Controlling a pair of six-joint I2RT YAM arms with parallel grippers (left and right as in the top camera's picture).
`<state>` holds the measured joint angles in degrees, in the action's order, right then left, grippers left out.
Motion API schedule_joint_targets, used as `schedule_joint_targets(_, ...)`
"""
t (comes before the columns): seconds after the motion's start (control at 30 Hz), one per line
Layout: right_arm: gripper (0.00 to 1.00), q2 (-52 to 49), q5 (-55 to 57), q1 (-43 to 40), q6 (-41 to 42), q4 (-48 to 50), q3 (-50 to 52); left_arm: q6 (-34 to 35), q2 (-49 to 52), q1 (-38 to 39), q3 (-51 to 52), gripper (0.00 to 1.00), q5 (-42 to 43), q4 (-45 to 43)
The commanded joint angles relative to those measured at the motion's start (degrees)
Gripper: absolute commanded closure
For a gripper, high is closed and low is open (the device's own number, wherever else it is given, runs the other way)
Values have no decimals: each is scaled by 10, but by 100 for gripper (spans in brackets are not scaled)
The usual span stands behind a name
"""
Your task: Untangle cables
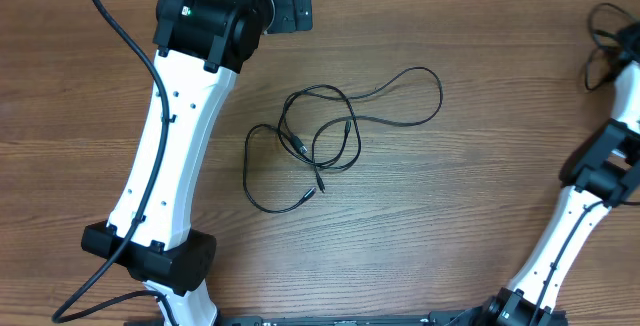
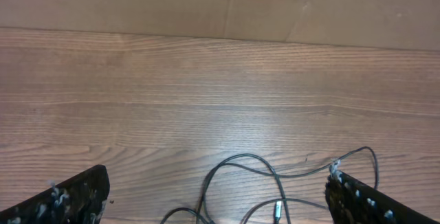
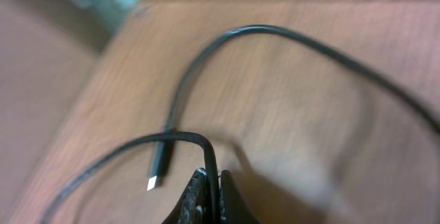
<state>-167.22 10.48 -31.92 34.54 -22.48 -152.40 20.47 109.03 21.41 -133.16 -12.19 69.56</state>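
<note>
**Grained wood, sheathed cord**

The table (image 1: 420, 216) looks like brown grained wood, smooth and matt. The cables (image 1: 345, 126) have thin black sheathing with a faint sheen, and one plug tip (image 3: 152, 181) is pale. The left arm (image 1: 170, 146) has smooth white plastic shells. The left gripper (image 2: 218, 183) has black fingers (image 2: 72, 196) flecked with pale scuffs.

Your overhead looks straight down on the table (image 1: 450, 251); left wrist views the same central cables (image 1: 322, 144) obliquely from well above; right wrist sits very close on another cable (image 3: 256, 28).
</note>
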Motion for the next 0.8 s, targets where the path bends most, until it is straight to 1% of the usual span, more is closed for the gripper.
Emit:
schedule_joint_targets(0.0,94,7,-9,35,-6,23,-6,12,4,4,-2,0,4,-1)
schedule_joint_targets(0.03,92,7,-7,39,-6,24,-6,12,4,4,-2,0,4,-1)
schedule_joint_targets(0.1,87,7,4,47,-6,21,-6,12,4,4,-2,0,5,-1)
schedule_joint_targets(0.17,68,7,11,50,-6,18,-6,12,4,4,-2,0,5,-1)
schedule_joint_targets(0.2,52,7,9,50,-5,18,-6,12,4,4,-2,0,4,1)
schedule_joint_targets(0.23,33,7,3,50,-5,18,-6,12,4,4,-2,0,4,2)
schedule_joint_targets(0.27,1,7,-1,50,-6,15,-6,12,4,4,-2,0,4,2)
schedule_joint_targets(0.3,0,7,0,49,-12,10,-6,12,4,4,-2,0,4,2)
schedule_joint_targets(0.37,0,9,-1,44,-49,1,-7,9,4,3,-2,0,4,1)
schedule_joint_targets(0.47,0,33,0,36,-78,-49,-17,7,4,3,-2,0,2,2)
schedule_joint_targets(0.57,0,83,8,34,-109,-105,-35,9,4,4,-2,0,0,6)
schedule_joint_targets(0.63,0,152,10,36,-111,-178,-48,21,4,3,-2,0,-1,15)
schedule_joint_targets(0.77,0,225,8,45,-105,-271,-49,29,4,3,-2,0,-1,31)
